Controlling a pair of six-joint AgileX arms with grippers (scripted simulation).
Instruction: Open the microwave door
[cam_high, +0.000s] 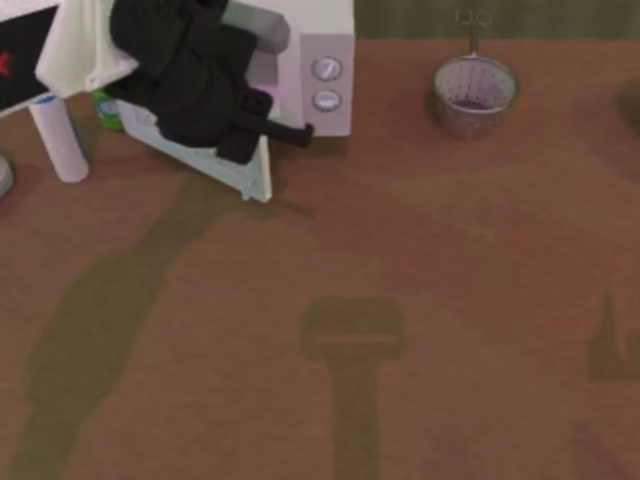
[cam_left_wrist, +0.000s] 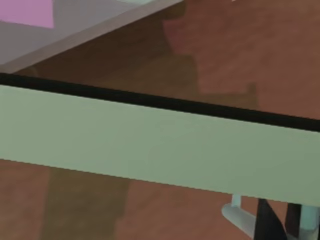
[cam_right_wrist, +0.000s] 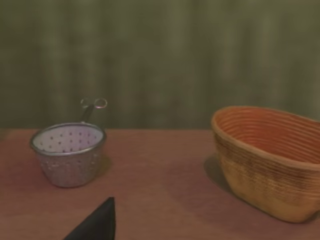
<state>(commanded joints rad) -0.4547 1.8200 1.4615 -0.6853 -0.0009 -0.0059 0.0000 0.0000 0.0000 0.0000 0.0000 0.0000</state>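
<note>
The white microwave (cam_high: 320, 30) stands at the table's back, left of centre, with two round silver knobs (cam_high: 327, 84) on its right panel. The microwave door (cam_high: 215, 165) is swung out toward the front left, and a strip of pinkish interior (cam_high: 277, 95) shows behind it. My left gripper (cam_high: 262, 135) hangs over the door's free end. In the left wrist view the door's pale edge (cam_left_wrist: 160, 145) crosses the picture, and my left gripper (cam_left_wrist: 285, 225) has dark fingers shut on the slim handle (cam_left_wrist: 240, 217). One dark fingertip (cam_right_wrist: 101, 222) of my right gripper (cam_right_wrist: 160, 236) shows, off centre; that arm is outside the top view.
A metal strainer (cam_high: 474, 95) with a long handle stands right of the microwave. A woven basket (cam_right_wrist: 270, 160) sits farther right. A white cylinder (cam_high: 58, 140) and a green object (cam_high: 105, 108) stand left of the door. The black thing at the back left is part of my left arm.
</note>
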